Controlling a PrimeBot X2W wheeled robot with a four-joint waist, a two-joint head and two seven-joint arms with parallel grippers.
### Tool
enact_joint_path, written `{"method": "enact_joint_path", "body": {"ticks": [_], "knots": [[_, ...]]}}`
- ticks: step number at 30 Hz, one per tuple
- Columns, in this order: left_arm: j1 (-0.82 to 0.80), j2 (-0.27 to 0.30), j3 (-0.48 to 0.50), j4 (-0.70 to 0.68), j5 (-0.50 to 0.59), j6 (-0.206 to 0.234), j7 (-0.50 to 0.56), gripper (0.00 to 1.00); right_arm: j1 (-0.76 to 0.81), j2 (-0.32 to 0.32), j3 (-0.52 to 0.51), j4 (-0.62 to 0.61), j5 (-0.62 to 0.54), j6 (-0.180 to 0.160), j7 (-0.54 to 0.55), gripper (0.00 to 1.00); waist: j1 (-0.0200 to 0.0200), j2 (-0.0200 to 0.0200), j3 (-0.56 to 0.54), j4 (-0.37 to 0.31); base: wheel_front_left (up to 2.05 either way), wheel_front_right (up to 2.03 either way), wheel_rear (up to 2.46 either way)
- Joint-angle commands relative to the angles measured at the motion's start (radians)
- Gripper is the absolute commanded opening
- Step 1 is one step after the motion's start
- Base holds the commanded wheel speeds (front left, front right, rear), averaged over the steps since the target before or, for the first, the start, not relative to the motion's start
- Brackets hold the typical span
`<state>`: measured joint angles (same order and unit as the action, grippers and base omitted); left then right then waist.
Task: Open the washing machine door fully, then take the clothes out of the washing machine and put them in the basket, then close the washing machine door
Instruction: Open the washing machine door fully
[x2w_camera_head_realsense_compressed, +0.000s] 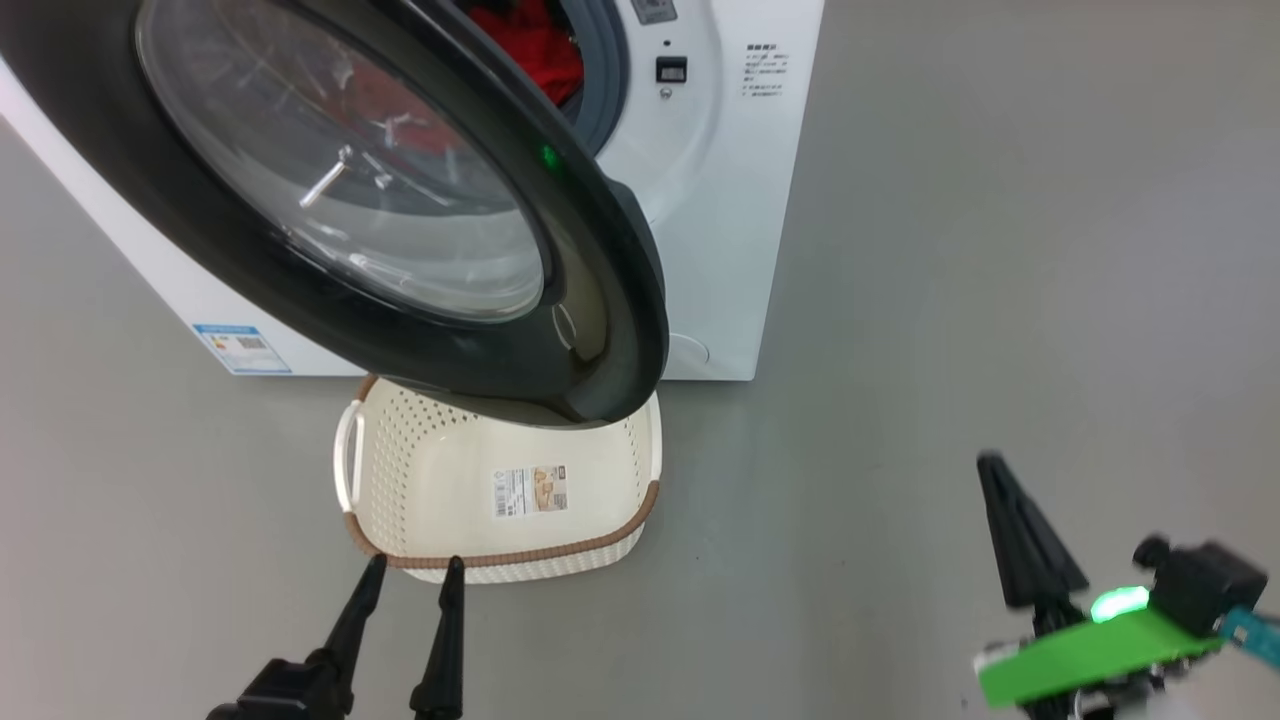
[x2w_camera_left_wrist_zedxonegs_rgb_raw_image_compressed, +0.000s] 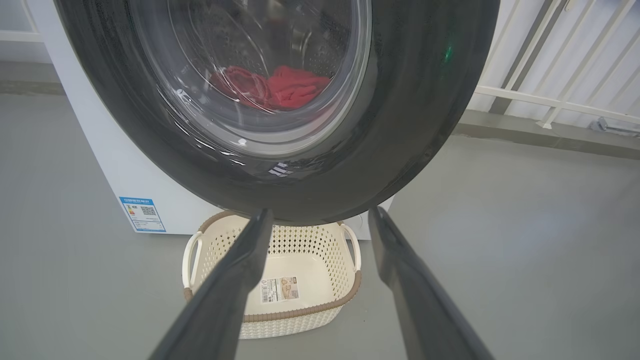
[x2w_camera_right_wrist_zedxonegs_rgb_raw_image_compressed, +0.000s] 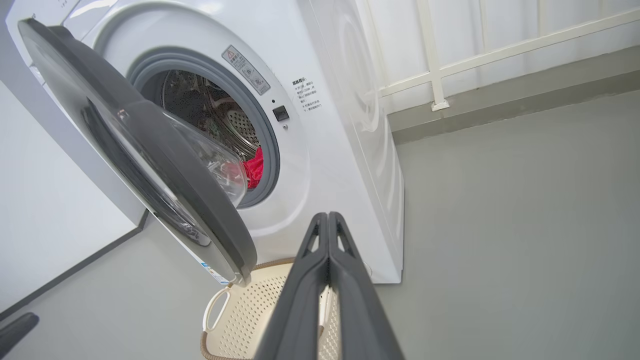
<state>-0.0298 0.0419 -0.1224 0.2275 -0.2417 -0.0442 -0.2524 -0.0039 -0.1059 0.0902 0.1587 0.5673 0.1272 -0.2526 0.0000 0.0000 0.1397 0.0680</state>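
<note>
Washing machine door hangs part-open over the basket, set on the floor ready to catch the red clothes inside the washing machine. Left end effector is spread wide and empty. Right end effector is pinched together and empty.

Head downward, wrists seemingly low, 3 share basket
</note>
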Motion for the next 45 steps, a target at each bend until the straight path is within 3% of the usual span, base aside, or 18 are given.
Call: {"method": "enact_joint_path", "body": {"ticks": [1,7,16,20,26,32,40,45], "knots": [[-0.035,0.008,0.024,-0.03,-0.006,0.004,-0.009,1.0,-0.062,-0.01,0.033,-0.041,0.05,0.003,-0.009,0.0,0.0,0.0,0.012,0.008,0.0,0.0,0.0],[-0.059,0.008,-0.017,-0.029,-0.015,0.001,-0.009,1.0,-0.195,-0.002,0.082,-0.099,0.353,0.003,-0.009,0.0,0.0,0.0,0.043,0.048,0.0,0.0,0.0],[-0.086,0.008,-0.078,-0.035,-0.054,0.02,-0.009,1.0,-0.396,-0.103,0.196,-0.137,0.788,0.003,-0.008,0.0,0.0,0.0,0.094,0.12,0.0,0.0,0.0],[-0.101,0.008,-0.094,-0.037,-0.066,0.026,-0.009,1.0,-0.461,-0.142,0.228,-0.133,0.907,0.003,0.032,0.0,0.0,0.0,0.116,0.145,0.0,0.0,0.0],[-0.124,0.008,-0.124,-0.04,-0.09,0.036,-0.009,1.0,-0.556,-0.179,0.235,-0.088,1.109,0.003,0.277,0.0,0.0,0.0,0.152,0.188,0.0,0.0,0.0],[-0.137,0.008,-0.151,-0.044,-0.111,0.044,-0.009,1.0,-0.622,-0.172,0.194,0.013,1.219,0.003,0.549,0.0,0.0,0.0,0.182,0.215,0.0,0.0,0.0],[-0.156,0.008,-0.175,-0.048,-0.131,0.052,-0.009,1.0,-0.708,-0.149,0.144,0.17,1.293,0.003,0.818,0.0,0.0,0.0,0.209,0.238,0.0,0.0,0.0],[-0.161,0.008,-0.187,-0.051,-0.14,0.056,-0.009,1.0,-0.744,-0.131,0.133,0.229,1.292,0.003,0.91,0.0,0.0,0.0,0.213,0.249,0.0,0.0,0.0]]}}
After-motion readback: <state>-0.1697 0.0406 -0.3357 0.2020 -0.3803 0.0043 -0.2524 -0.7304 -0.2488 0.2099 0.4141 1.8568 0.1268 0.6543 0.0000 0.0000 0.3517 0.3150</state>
